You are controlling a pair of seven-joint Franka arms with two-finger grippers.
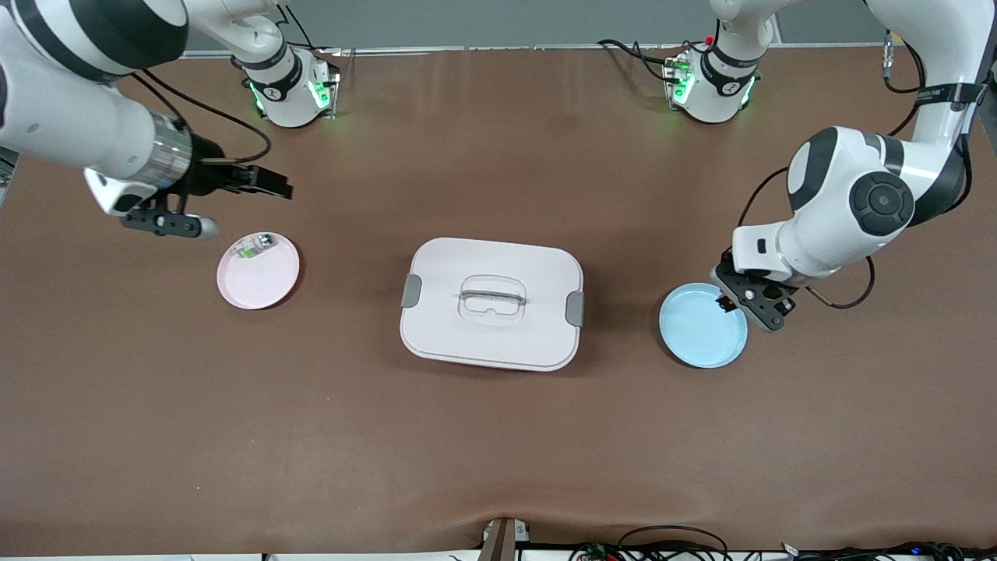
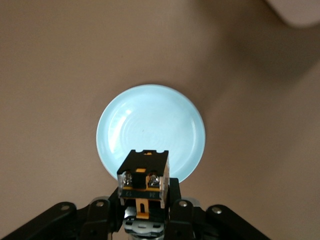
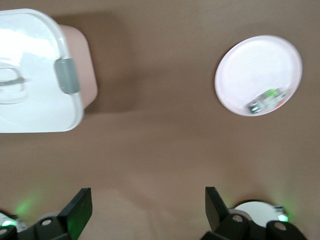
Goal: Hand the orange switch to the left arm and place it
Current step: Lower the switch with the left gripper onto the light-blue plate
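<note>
Fingers (image 2: 131, 212) half-hidden, clamping orange switch (image 2: 144, 177) above blue plate (image 2: 150, 115).

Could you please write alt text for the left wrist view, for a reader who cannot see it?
The left tool holds the orange switch above the rim of a light blue plate on the brown table. A corner of the white box shows at the picture's edge.

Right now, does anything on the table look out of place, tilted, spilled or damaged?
Nothing stands out. The box sits closed and flat between the pink plate and the blue plate. The left end effector holds the orange switch over the blue plate; the right end effector is open.
</note>
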